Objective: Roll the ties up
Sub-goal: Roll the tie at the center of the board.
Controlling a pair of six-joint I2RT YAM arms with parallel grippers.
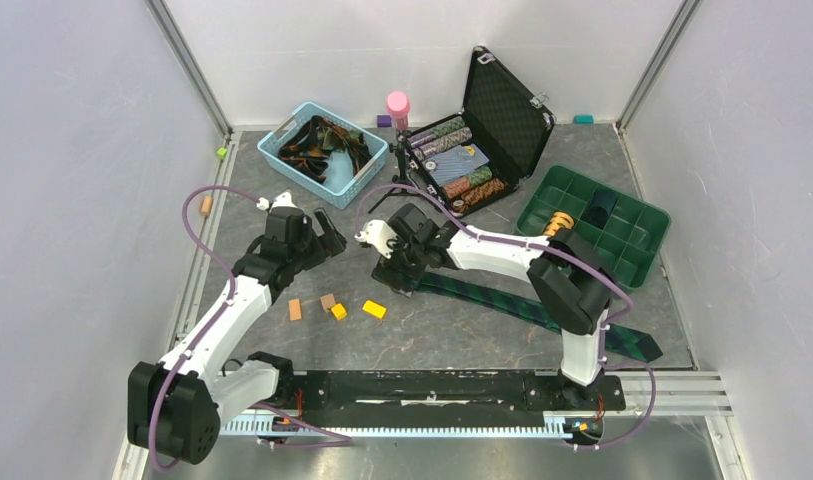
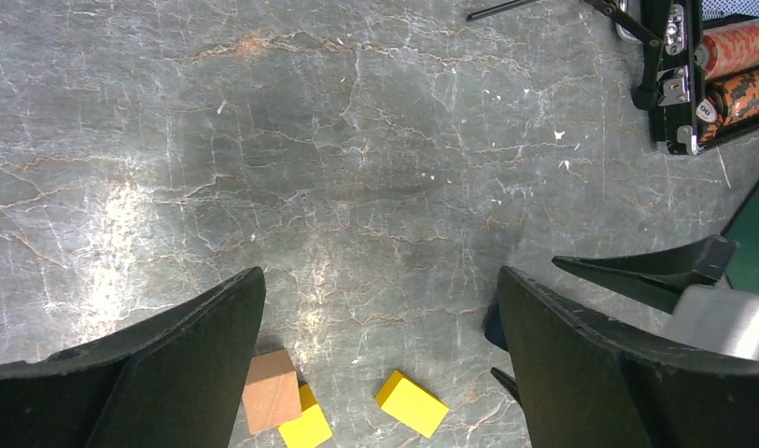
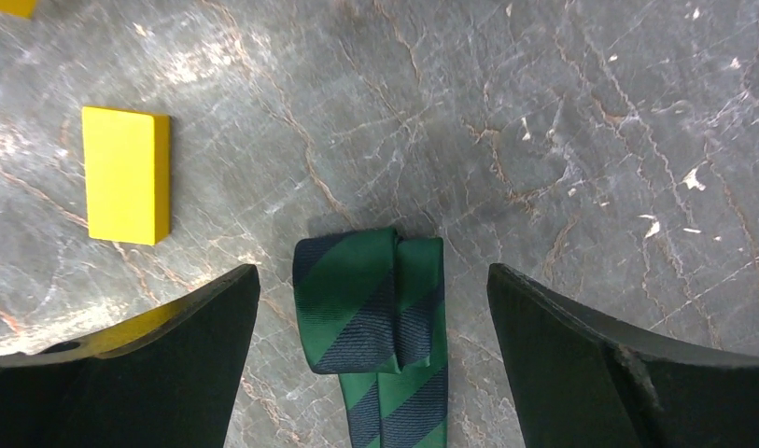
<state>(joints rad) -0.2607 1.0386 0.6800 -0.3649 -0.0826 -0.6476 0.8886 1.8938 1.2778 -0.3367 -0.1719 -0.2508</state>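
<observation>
Along the near right of the bench [image 1: 432, 340], the green-and-navy tie [image 1: 542, 310] lies stretched flat, nearly all of it unrolled. Its left end is turned over into a short fold and sits between the wide-open fingers of the right end effector [image 3: 372, 271], which grips nothing. Left of that, the left end effector [image 2: 380, 280] hovers equally wide over bare bench beside the blocks [image 1: 332, 305]. Farther back, more ties [image 1: 317, 145] lie tangled in the basket [image 1: 357, 180], so most of the rolling looks undone.

Bright overhead light, sharp focus, soft shadows, mild glare on the table [image 2: 123, 205].
</observation>
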